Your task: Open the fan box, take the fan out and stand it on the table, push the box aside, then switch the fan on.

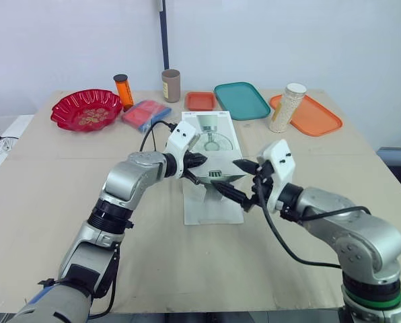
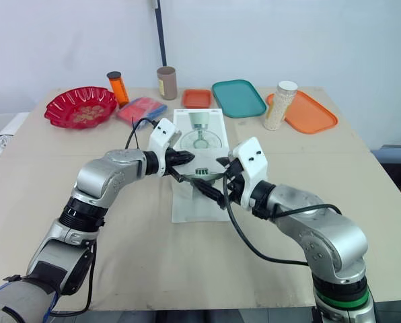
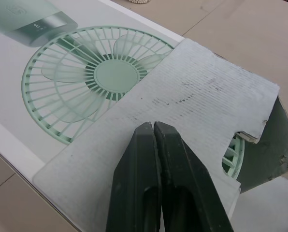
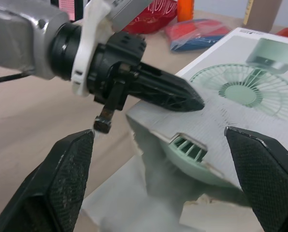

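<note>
The white fan box (image 1: 210,138), printed with a green fan, lies flat in the middle of the table. Its near end flap (image 3: 192,101) is lifted, grey inside facing up. My left gripper (image 1: 203,161) is shut, and its joined fingertips (image 3: 153,126) rest against that flap. Under the flap, the pale green fan (image 4: 188,153) shows in the box's open end. My right gripper (image 4: 158,131) is open wide at that end, one finger (image 4: 69,179) on each side of the opening, holding nothing.
Along the far edge stand a red bowl (image 1: 86,109), an orange bottle (image 1: 124,91), a brown cup (image 1: 171,85), a blue and red packet (image 1: 145,113), a small orange tray (image 1: 200,101), a teal tray (image 1: 241,99) and an orange tray (image 1: 318,118) beside a bead jar (image 1: 286,108).
</note>
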You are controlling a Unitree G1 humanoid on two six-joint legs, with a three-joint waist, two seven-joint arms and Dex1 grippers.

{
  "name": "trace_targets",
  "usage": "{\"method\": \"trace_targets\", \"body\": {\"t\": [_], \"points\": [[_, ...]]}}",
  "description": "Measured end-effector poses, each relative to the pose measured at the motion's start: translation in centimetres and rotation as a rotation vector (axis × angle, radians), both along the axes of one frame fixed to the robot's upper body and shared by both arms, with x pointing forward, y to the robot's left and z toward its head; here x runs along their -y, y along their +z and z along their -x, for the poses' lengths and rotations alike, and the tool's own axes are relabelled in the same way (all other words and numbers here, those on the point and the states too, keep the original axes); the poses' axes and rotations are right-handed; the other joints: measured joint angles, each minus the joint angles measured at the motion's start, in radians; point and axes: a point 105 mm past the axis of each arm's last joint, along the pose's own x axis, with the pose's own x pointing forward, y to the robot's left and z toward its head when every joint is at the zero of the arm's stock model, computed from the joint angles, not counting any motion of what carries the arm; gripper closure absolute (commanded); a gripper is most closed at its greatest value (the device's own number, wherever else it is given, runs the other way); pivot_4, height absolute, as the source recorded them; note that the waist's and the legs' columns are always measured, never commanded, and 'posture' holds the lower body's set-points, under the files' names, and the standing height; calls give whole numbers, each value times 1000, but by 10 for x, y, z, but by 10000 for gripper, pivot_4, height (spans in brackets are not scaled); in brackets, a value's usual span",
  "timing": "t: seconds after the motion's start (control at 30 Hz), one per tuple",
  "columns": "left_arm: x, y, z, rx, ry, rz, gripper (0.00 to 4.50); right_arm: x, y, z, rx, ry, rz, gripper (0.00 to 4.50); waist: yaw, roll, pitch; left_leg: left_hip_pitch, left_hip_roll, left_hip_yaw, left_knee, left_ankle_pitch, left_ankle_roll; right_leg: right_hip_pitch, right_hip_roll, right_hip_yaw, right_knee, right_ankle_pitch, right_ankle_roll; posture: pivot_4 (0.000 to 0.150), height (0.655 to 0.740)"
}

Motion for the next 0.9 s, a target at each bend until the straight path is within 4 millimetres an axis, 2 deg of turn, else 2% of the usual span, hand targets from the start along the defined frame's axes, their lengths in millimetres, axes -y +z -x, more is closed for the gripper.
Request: {"method": "trace_targets", "body": {"t": [0.17, 0.27, 0.37, 0.57, 0.8, 0.9], "points": [[0, 0, 2, -1, 0, 0, 43868, -11, -16, 6, -27, 31, 59, 32196, 1, 0, 0, 0, 0, 0, 0, 0, 0, 0, 0, 0, 0, 0, 0, 1500, 7382], [1, -1, 3, -6, -1, 1, 43868, -13, -22, 6, -38, 19, 76, 44216, 1, 0, 0, 0, 0, 0, 0, 0, 0, 0, 0, 0, 0, 0, 0, 1500, 7382], [1, -1, 4, -8, -1, 0, 43868, -14, -33, 8, -64, 8, 94, 44914, 1, 0, 0, 0, 0, 0, 0, 0, 0, 0, 0, 0, 0, 0, 0, 1500, 7382], [0, -1, 4, -10, -2, 1, 43868, -25, -40, 3, -89, -37, 50, 44914, 1, 0, 0, 0, 0, 0, 0, 0, -1, 0, 0, 0, 0, 0, 0, 1500, 7382], [1, -1, 4, -11, -3, 3, 43868, -33, -42, -16, -147, -157, -28, 44914, 0, 0, 0, 0, 0, 0, 0, 1, -1, 0, 0, 0, 0, 0, 0, 1500, 7382], [1, -1, 4, -10, -4, 4, 43868, -27, -44, -24, -153, -216, -10, 44914, 1, 0, 0, 0, 0, 0, 0, 1, -1, 0, -1, 0, 0, 0, 0, 1500, 7382]]}}
